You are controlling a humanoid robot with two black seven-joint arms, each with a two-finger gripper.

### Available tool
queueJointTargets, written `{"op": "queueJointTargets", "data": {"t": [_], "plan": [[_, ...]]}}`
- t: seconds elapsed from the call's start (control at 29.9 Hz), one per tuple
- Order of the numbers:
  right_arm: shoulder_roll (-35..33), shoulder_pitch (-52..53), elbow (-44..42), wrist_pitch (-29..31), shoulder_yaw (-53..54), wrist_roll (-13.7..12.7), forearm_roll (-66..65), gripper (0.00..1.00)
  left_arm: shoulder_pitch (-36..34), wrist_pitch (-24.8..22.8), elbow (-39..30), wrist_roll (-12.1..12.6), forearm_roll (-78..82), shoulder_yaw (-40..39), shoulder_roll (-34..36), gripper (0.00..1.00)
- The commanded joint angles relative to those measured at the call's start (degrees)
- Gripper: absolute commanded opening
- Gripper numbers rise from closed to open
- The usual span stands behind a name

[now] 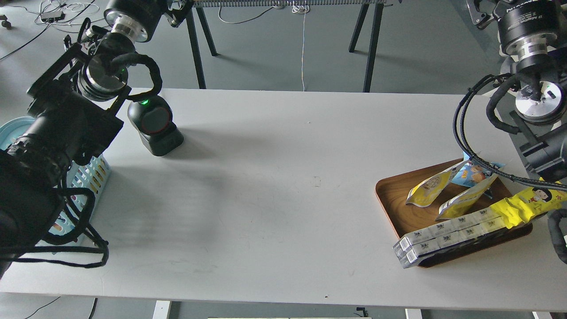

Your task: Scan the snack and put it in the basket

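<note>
The snack [429, 189], a yellow-and-white pouch, lies tilted on the brown wooden tray [394, 195] at the right of the table. A second similar pouch [465, 201] lies beside it. At the table's left edge stands the light blue basket [91, 175], mostly hidden behind my left arm. A black scanner [155, 126] with a green light stands at the back left. My left gripper [179, 12] is a small dark part at the top edge, far above the scanner. My right gripper [476, 13] is cut off at the top right, well away from the tray. Neither gripper's fingers can be told apart.
The tray also holds a small blue packet [471, 173], a long yellow wrapper with a cartoon face [531, 201] and a strip of white boxes [447, 235] overhanging its front edge. Black cables [469, 146] from my right arm hang over the tray. Table legs [197, 48] stand behind.
</note>
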Motion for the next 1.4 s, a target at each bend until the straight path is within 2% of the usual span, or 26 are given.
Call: {"op": "queueJointTargets", "data": {"t": [0.0,0.23,0.3,0.43,0.53,0.67,0.8,0.9,1.1,1.37], "plan": [[-0.01,0.28,0.07,0.11,-0.33,-0.09,0.0,0.99,0.21,0.02,0.0,-0.26,-0.03,0.0,0.17,1.0],[-2.38,0.81,0.33,1.6,-2.42,0.0,-0.26,0.99,0.47,0.37,0.44,0.09,0.23,0.09,0.43,1.0],[-4.66,3.26,0.42,1.75,-6.72,0.17,-0.7,0.99,1.26,0.29,0.44,-0.08,0.32,0.26,0.52,1.0],[-7.04,11.42,1.65,1.75,-19.89,2.54,-1.14,0.99,1.96,-0.24,0.18,-0.17,0.41,0.26,0.61,1.0],[-9.41,17.57,3.84,1.75,-29.56,2.72,-3.15,0.99,1.96,-0.42,0.0,-0.17,0.41,0.7,0.52,1.0],[-9.85,28.03,7.53,1.75,-42.83,2.72,-11.75,0.99,1.88,-0.51,-0.26,-0.43,0.41,0.97,0.61,1.0],[-10.29,35.86,11.74,1.61,-50.93,2.9,-19.23,0.99,1.96,-0.77,-0.35,-0.52,0.41,0.97,1.74,1.0],[-11.7,40.35,18.15,1.61,-55.6,3.42,-27.13,0.99,2.05,-1.3,-0.61,-0.52,0.41,0.97,2.8,1.0],[-11.79,47.29,29.59,1.0,-63.42,3.65,-51.12,0.99,2.14,-1.38,-0.61,-0.52,0.41,0.97,3.68,1.0],[-11.35,57.84,44.52,-1.55,-78.01,3.65,-71.24,0.99,2.93,-1.47,-0.61,-0.7,0.32,0.79,3.51,1.0]]}}
